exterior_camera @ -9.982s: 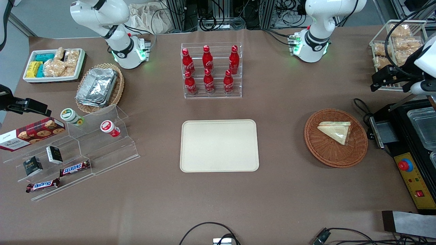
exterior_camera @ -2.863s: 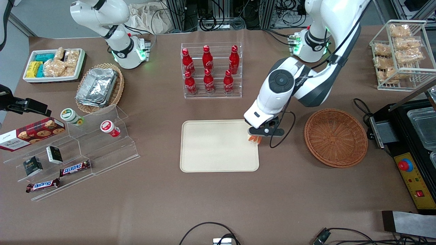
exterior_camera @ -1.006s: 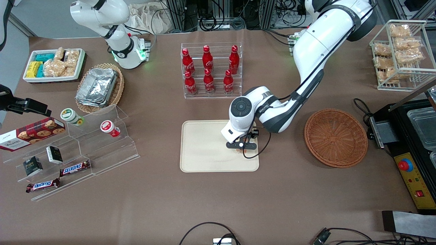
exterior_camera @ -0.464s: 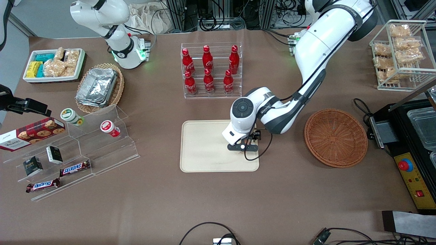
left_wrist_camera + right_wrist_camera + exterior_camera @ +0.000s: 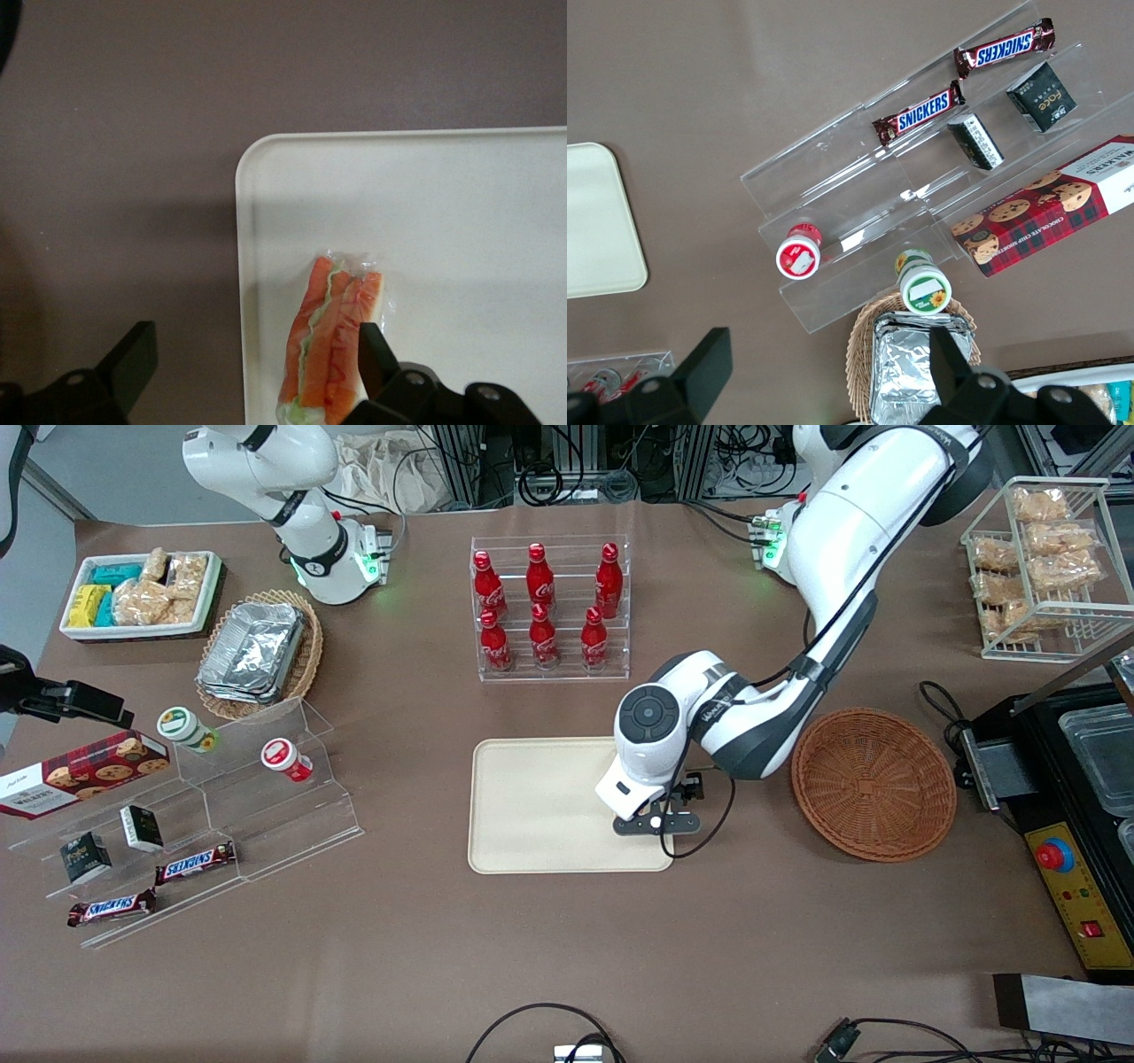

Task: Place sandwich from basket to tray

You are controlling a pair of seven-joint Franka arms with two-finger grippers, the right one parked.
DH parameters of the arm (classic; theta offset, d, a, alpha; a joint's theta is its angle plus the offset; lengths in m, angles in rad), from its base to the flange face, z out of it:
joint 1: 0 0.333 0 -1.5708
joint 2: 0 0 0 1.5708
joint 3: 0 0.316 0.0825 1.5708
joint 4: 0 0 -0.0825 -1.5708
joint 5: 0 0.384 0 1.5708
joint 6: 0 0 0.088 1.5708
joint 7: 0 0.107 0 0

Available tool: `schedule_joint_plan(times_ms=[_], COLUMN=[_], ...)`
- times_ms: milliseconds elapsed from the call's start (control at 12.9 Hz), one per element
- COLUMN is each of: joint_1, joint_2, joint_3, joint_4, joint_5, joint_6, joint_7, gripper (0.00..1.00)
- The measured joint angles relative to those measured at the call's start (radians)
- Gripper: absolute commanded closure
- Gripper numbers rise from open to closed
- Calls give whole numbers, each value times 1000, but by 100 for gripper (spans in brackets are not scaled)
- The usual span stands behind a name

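- Sandwich point(image 5: 332, 341) lying on the tray point(image 5: 461, 212), cut edge up, orange strips and a thin green line showing through the clear wrap.
- Sitting close to the tray's rounded corner, just inside the rim on the working arm's side; hidden under the wrist in the front view.
- Gripper point(image 5: 252, 359) directly above it, fingers point(image 5: 133, 363) spread wide and released: one finger over bare table off the tray's edge, the other just beside the sandwich's side, contact not clear.
- From the front, gripper point(image 5: 657, 824) at roughly 4 o'clock on the tray point(image 5: 532, 806), over the corner nearest the basket.
- Basket point(image 5: 873, 783) at 3 o'clock from the tray, well apart from it, nothing inside.
- Rack of red bottles point(image 5: 547, 607) at 12 o'clock from the tray, farther from the front camera.
- Clear stepped stand point(image 5: 213, 815) with chocolate bars and small jars at 9 o'clock, toward the parked arm's end.
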Motion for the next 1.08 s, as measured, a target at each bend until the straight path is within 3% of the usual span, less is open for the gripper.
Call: schedule_joint_plan(times_ms=[232,619,1083], joint_1=[38,166,289], joint_2=[-40,-157,-225], joint_3=[0,-1,-1], joint_4=[5,9,9], joint_5=[-19,-172,-226], joint_6=[-1,-18,-58], joint_7=[-7,91,175], gripper=[0,0,0])
